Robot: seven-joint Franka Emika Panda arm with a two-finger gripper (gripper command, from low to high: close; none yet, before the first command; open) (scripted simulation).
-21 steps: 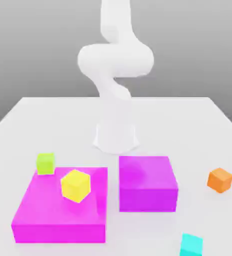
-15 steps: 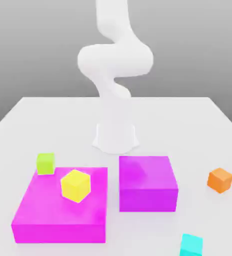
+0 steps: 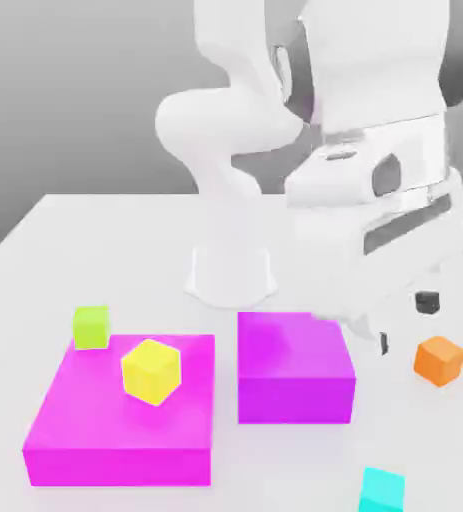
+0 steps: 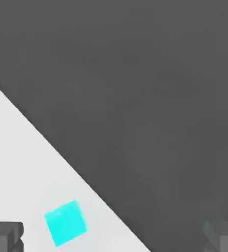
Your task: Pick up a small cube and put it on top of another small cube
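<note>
Hand view shows the open fingers [image 4: 7,236] empty, the cyan cube [image 4: 65,222] on the tabletop [image 4: 17,162] between them, nearer one finger.

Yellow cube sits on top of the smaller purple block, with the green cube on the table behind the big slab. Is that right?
No. The exterior view shows the yellow cube resting on the big purple slab, at that view's left, not on the smaller purple block. The rest is wrong too: the green cube sits on top of the slab, at its back-left corner.
</note>
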